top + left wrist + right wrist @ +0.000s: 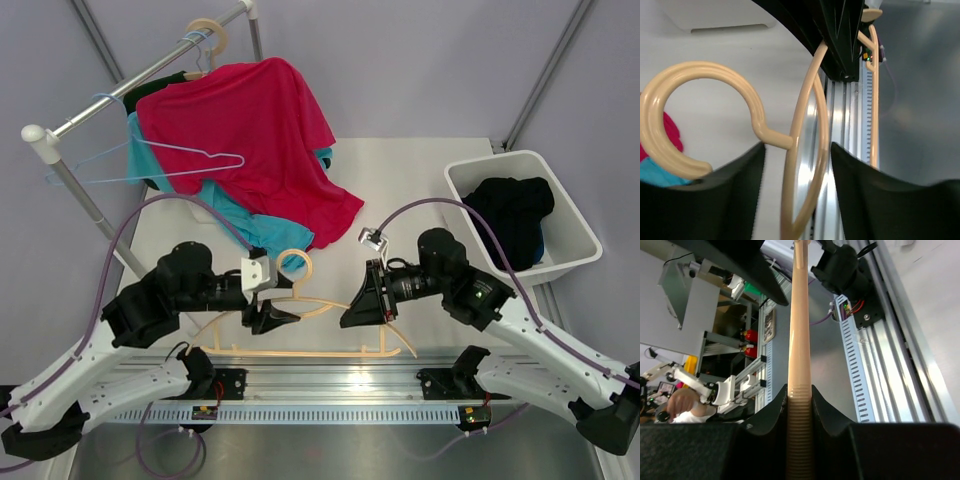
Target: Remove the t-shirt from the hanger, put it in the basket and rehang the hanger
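Although the red t-shirt (250, 130) lay heaped over a teal garment (238, 215) toward the desk's far-left corner, apart from the bare beige hanger (300, 352) by the near edge, a drop threatened. The right gripper (352, 315) pinched the bar narrowly, but the left gripper (275, 318), straddling the neck, was open, not gripping. An uneven release would swing the hanger.

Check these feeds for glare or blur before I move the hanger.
Top external: evenly lit and sharp, with a bright reflection on the metal rail near the arm bases. Left wrist: the same rail glares white behind the hanger, and the left gripper's fingers are dark and soft. Right wrist: the hanger is crisp, but the right gripper is nearly black, without detail.
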Controlling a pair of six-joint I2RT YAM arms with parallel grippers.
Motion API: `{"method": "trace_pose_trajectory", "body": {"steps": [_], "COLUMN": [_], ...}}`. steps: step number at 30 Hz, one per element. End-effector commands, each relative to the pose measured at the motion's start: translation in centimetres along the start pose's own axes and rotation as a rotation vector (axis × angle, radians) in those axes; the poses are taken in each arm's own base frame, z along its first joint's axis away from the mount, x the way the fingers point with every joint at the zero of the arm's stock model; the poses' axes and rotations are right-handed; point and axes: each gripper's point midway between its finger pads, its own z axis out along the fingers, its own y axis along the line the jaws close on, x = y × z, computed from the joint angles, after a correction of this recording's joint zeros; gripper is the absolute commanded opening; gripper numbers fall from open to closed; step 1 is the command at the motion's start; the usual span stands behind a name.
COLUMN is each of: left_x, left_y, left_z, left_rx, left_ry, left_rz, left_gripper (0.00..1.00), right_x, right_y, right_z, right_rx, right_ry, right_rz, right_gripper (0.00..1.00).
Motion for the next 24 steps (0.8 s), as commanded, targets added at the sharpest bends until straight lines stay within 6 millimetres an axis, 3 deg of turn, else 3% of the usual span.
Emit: {"method": "trace_pose_trajectory", "body": {"steps": [1, 2, 5, 6, 11, 17, 19, 20, 24], "left_x": [-3.4, -3.7, -5.6, -5.9, -9.7, -13.3, -13.6, -13.5, -11.5], "left_y": [1.3, 1.4, 1.3, 1.4, 4.1, 5.1, 5.8, 7.6, 10.9], "left_z": [-0.2, -0.2, -0.2, -0.2, -1.9, -4.6, -5.3, -6.4, -8.8], "left_rx": [-0.064, -0.069, -0.064, -0.071, -0.259, -0.366, -0.421, -0.535, -0.786], "left_ry": [-0.061, -0.067, -0.108, -0.115, -0.212, -0.35, -0.368, -0.387, -0.399], "left_rz": [0.013, -0.003, -0.037, -0.051, -0.178, -0.278, -0.297, -0.329, -0.404], "left_gripper": [0.7, 0.77, 0.84, 0.98, 0.99, 0.99, 0.99, 0.99, 0.99], "right_x": [-3.0, -3.2, -3.8, -3.8, -3.9, -4.6, -5.4, -5.9, -8.4], "right_y": [1.1, 1.2, 1.6, 1.5, 0.2, -0.8, -1.7, -1.5, -2.1], "right_z": [-0.5, -0.6, -1.1, -1.3, -2.6, -3.7, -4.3, -4.5, -5.8], "right_rx": [0.054, 0.061, 0.088, 0.103, 0.231, 0.335, 0.408, 0.421, 0.527], "right_ry": [-0.088, -0.096, -0.113, -0.115, -0.141, -0.182, -0.204, -0.218, -0.305], "right_rz": [-0.097, -0.106, -0.13, -0.146, -0.156, -0.189, -0.208, -0.221, -0.268], "right_gripper": [0.0, 0.0, 0.0, 0.0, 0.0, 0.0, 0.0, 0.0, 0.0]}}
